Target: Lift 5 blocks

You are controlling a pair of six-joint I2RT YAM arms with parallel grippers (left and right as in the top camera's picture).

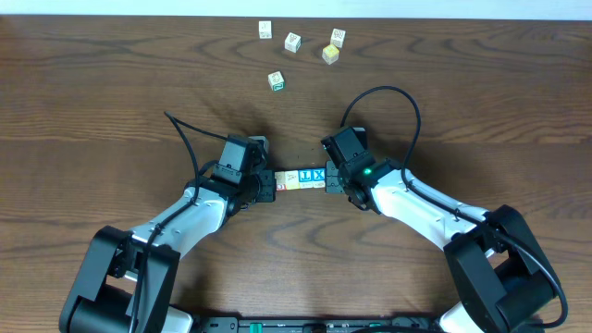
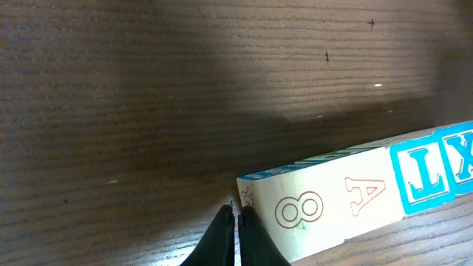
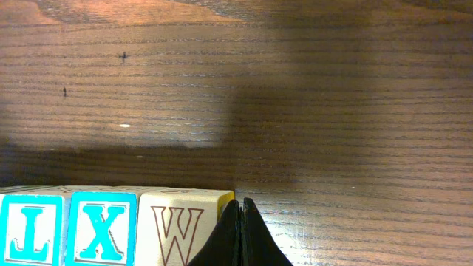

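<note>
Five alphabet blocks (image 1: 301,178) are lined end to end near the middle of the dark wood-grain counter (image 1: 92,102). 8, A, T, X and W can be read on their faces, with T and X printed in blue. The row is pressed between the left hand (image 2: 236,216) and the right hand (image 3: 241,210), whose fingers are fully closed together. Five loose cubes (image 1: 292,42) are scattered by the far edge.

A dark brown wood-grain table (image 1: 92,92) fills the view, a pale strip (image 1: 416,7) showing beyond its far edge.
</note>
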